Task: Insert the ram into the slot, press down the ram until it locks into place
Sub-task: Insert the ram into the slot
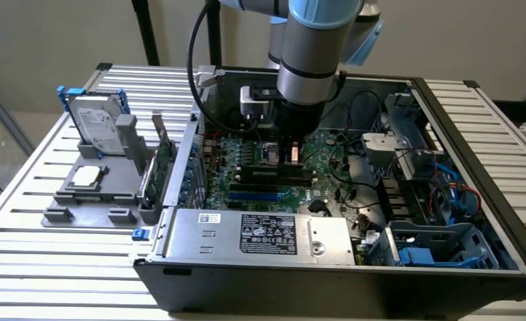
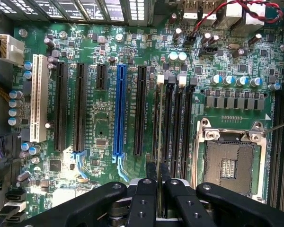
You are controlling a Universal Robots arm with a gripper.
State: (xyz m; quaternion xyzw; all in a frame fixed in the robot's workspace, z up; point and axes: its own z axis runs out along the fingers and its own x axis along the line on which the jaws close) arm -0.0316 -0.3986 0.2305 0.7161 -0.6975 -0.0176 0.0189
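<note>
The ram (image 2: 159,123) appears edge-on in the wrist view as a thin pale line standing in the outermost of the black memory slots (image 2: 176,127), beside a black expansion slot. My gripper (image 2: 157,173) is shut on the ram, its two black fingertips (image 2: 150,171) pinching the near end. A white slot latch (image 2: 161,79) sits at the ram's far end. In the exterior view my gripper (image 1: 290,155) reaches straight down into the open computer case, low over the memory slots (image 1: 272,176) on the motherboard (image 1: 245,150). How deep the ram sits is hidden.
The empty CPU socket (image 2: 229,163) lies beside the memory slots. The power supply (image 1: 258,234) fills the case's front, with drive cages and cables (image 1: 423,194) on the exterior view's right. Outside the case, a grey holder (image 1: 94,184) carries a hard drive (image 1: 98,124) and a green expansion card (image 1: 160,167).
</note>
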